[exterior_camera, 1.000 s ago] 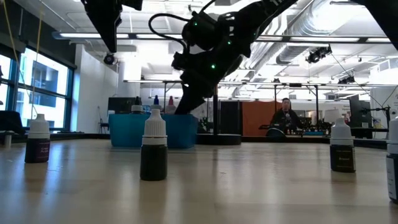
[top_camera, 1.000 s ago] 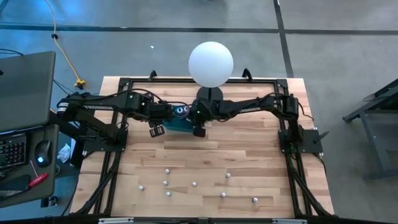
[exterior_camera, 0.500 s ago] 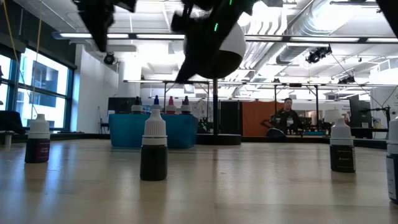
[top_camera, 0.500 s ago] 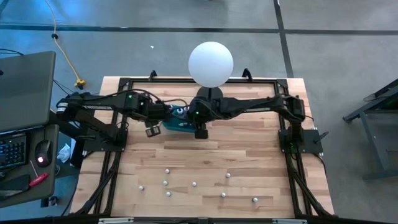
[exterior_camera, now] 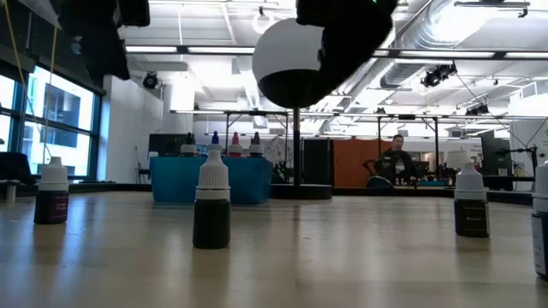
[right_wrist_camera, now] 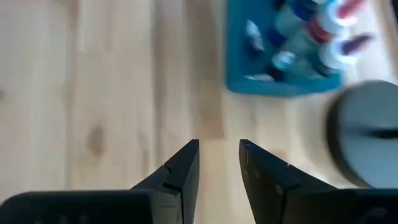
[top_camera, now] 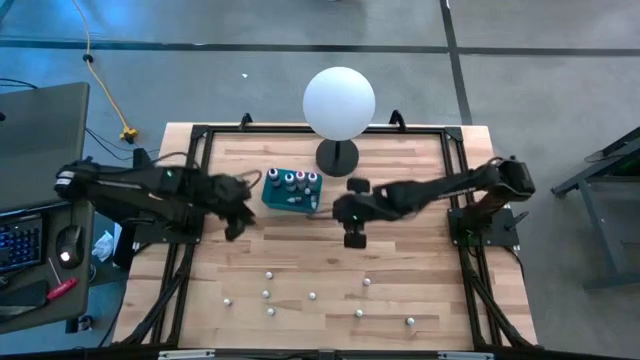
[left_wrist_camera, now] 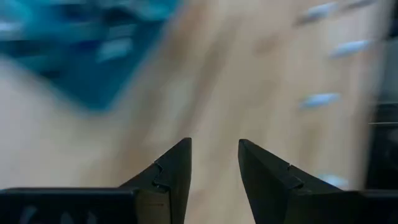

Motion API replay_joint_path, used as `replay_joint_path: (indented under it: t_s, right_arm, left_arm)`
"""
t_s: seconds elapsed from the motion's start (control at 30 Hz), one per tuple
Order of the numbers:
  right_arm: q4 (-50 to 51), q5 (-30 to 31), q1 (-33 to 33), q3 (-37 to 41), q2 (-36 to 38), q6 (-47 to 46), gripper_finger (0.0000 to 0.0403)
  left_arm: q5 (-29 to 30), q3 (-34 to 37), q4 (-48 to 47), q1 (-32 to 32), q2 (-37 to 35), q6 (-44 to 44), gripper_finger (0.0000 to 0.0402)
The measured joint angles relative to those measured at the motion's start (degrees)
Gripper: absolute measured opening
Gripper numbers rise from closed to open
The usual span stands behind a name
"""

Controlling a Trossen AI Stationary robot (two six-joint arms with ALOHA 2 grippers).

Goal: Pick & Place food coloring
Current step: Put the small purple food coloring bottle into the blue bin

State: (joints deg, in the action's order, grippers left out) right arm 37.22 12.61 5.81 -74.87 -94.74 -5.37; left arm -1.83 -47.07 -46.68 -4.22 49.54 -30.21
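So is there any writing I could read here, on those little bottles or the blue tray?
None can be read.
Little bottles: dark labels, any print too small to read.
Blue tray: plain, no writing visible.
White globe: blank.
Keyboard beside the table: keys too small to read.
Room behind: signs, if any, too far off.

Both arms are dark, near-black, built of slim jointed links mounted on a black tubular frame. The left arm and the right arm each end in a blocky wrist. Each gripper carries two dark wedge-shaped fingers with stepped inner edges, tapering to blunt tips, set on a flat black crossbar.
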Motion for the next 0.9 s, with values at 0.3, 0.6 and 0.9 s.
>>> replay_joint_path:
  t_s: [0.3, 0.6, 0.9]
  right_arm:
    - [-39.9, -5.3, 4.0, 22.1, 1.9, -0.5, 0.0102]
    - [-49.1, -6.7, 3.9, 26.0, 1.9, -0.6, 0.0101]
    - [-49.6, -6.9, 3.9, 25.9, 1.9, -0.6, 0.0102]
  left_arm:
    - [-6.3, 16.0, 33.1, -14.6, 5.4, -0.2, 0.0130]
    - [-4.2, 16.5, 43.9, -22.0, 21.5, 10.8, 0.0130]
    - [-0.1, 16.4, 46.3, -22.8, 29.6, 13.9, 0.0130]
